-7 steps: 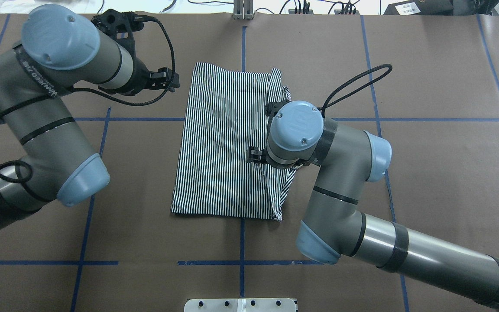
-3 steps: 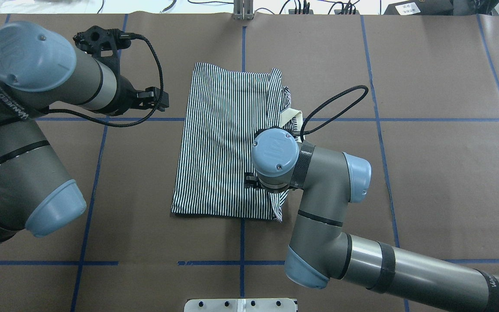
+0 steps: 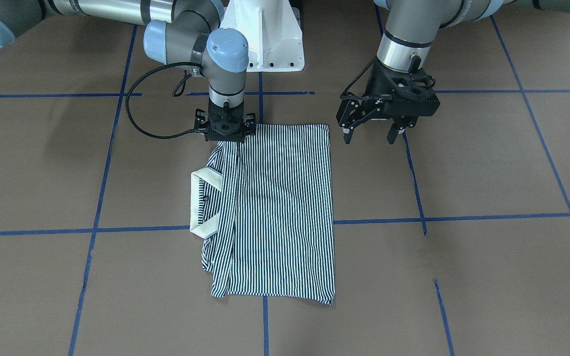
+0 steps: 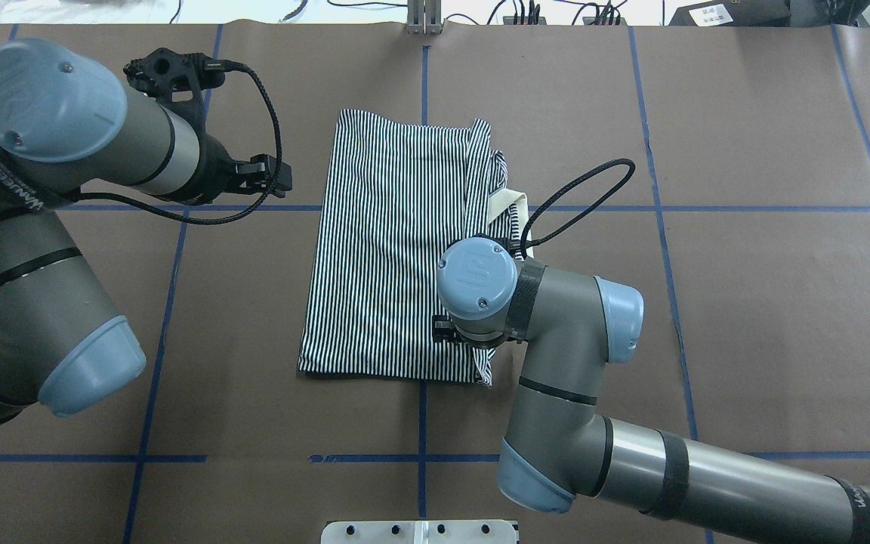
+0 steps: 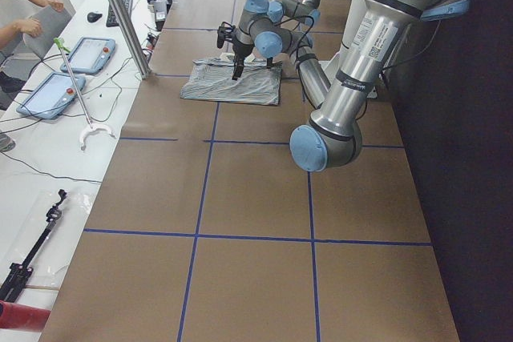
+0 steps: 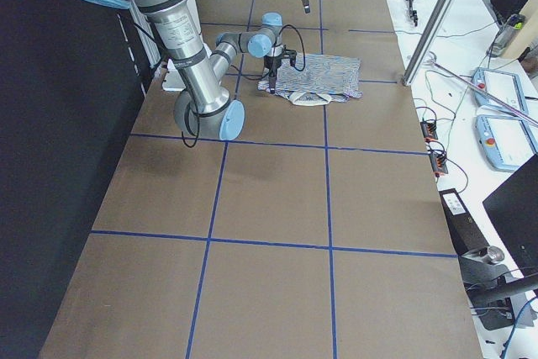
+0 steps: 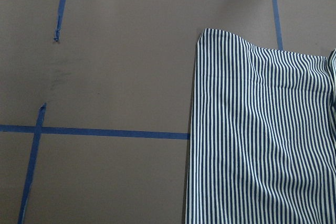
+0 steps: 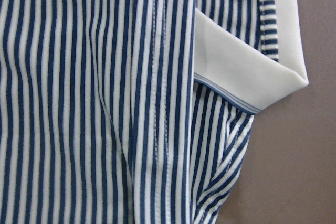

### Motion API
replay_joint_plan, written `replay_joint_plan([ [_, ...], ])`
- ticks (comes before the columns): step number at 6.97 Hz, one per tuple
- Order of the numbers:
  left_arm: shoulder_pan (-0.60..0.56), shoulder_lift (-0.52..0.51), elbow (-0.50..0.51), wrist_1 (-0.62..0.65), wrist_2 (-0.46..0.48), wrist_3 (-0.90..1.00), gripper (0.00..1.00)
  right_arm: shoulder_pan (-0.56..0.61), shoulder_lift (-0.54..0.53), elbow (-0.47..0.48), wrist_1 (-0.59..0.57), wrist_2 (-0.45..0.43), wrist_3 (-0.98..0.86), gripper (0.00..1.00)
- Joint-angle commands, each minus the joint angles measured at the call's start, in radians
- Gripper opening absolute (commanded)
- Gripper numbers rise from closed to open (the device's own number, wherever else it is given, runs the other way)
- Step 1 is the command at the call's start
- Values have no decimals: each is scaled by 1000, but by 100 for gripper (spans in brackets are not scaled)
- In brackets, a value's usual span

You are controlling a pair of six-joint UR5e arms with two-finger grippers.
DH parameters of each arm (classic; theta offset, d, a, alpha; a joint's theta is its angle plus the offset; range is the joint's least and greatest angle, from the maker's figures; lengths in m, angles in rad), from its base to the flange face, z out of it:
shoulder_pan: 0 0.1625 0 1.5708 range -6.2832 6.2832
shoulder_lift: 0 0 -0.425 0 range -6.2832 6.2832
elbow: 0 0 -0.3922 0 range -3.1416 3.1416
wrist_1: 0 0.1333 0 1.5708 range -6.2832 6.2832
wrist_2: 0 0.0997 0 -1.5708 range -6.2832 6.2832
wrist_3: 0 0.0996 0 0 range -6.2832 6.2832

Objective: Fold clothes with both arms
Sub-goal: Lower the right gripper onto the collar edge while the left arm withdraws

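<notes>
we find the polo shirt (image 4: 390, 249) folded into a long rectangle, flat on the bench (image 4: 745, 302), with navy-and-white stripes running lengthwise. its cream collar (image 3: 201, 202) juts from the robot's-right edge. the right arm (image 4: 556, 317) stands over the shirt's near-robot corner, claw (image 3: 225, 133) down on the fabric. the left arm (image 4: 65, 174) holds its claw (image 3: 369, 141) spread, beside the cloth and clear of it.

I count one striped polo shirt (image 4: 390, 242) with one cream collar (image 3: 201, 202), on one tabletop (image 4: 745, 302). There are two arms: in the overhead view the left arm (image 4: 35, 302) is at the shirt's nine o'clock and the right arm (image 4: 631, 453) at its five. There are two grippers, the left gripper (image 3: 370, 137) and the right gripper (image 3: 225, 129). I also count one white pedestal (image 3: 270, 39) and two tablets (image 5: 86, 54) off to the side.
</notes>
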Motion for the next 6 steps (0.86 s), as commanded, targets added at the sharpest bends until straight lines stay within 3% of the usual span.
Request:
replay_joint_plan([
  [1, 0, -1, 0, 0, -2, -2, 100, -1, -6, 3, -21, -1, -25, 100],
  [5, 5, -5, 7, -1, -11, -2, 100, 59, -41, 17, -54, 4, -119, 100],
  [6, 6, -4, 22, -8, -13, -2, 100, 95, -95, 79, -81, 1, -216, 100],
])
